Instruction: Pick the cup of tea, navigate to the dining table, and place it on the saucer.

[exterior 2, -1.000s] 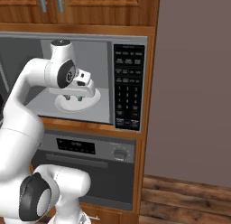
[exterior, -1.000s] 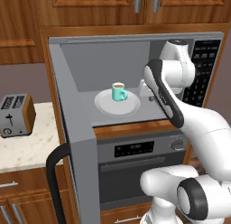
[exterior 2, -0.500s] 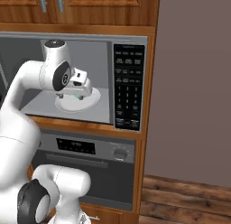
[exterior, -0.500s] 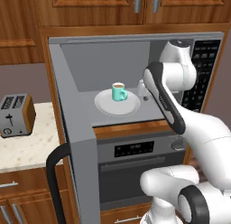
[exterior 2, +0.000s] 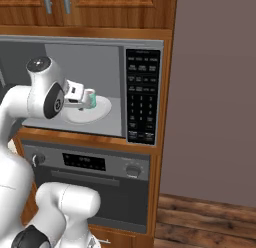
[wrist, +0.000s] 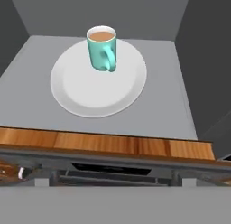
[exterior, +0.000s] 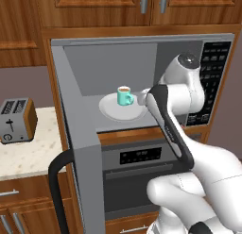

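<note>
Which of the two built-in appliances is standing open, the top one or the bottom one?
The top one, the microwave: its door is swung out, showing the cup of tea on the white plate. The oven below is shut.

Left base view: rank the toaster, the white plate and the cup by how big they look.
1. Plate: widest.
2. Toaster: close to the plate in bulk, and nearer the camera, so this order is unsure.
3. Cup: clearly smallest.

Even, soft, shadowless rendered light
</note>
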Tool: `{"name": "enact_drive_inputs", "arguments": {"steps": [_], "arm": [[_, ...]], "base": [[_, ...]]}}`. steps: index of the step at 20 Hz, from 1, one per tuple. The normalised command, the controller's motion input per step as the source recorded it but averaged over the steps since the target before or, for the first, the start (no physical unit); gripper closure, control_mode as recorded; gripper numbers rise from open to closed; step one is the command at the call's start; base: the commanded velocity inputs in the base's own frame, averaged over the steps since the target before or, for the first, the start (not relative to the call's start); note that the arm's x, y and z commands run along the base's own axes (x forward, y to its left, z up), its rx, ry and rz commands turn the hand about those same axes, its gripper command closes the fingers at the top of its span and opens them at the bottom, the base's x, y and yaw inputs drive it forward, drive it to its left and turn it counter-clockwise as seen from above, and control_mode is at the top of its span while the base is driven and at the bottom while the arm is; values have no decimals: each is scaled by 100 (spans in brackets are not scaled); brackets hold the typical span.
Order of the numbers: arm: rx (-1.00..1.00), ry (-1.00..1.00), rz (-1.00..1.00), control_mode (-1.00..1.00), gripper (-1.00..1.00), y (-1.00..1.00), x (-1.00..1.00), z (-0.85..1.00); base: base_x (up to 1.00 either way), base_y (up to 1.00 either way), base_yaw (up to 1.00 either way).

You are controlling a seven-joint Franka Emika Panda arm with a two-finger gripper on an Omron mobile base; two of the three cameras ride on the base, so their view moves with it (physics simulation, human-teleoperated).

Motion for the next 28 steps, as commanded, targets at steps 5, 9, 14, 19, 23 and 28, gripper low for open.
{"name": "enact_drive_inputs", "arguments": {"steps": [5, 9, 14, 19, 23, 28], "arm": [[0, -32, -15, -100, -100, 43, 24, 0], [0, -20, -11, -100, -100, 19, 27, 0], [0, 3, -1, -100, -100, -10, 23, 1], [0, 20, 12, -100, -100, -25, 21, 0], [0, 16, 17, -100, -100, -8, 13, 0], [0, 0, 14, -100, -100, 0, 6, -14]], "base": [[0, 0, 0], [0, 0, 0], [0, 0, 0], [0, 0, 0], [0, 0, 0], [0, 0, 0]]}}
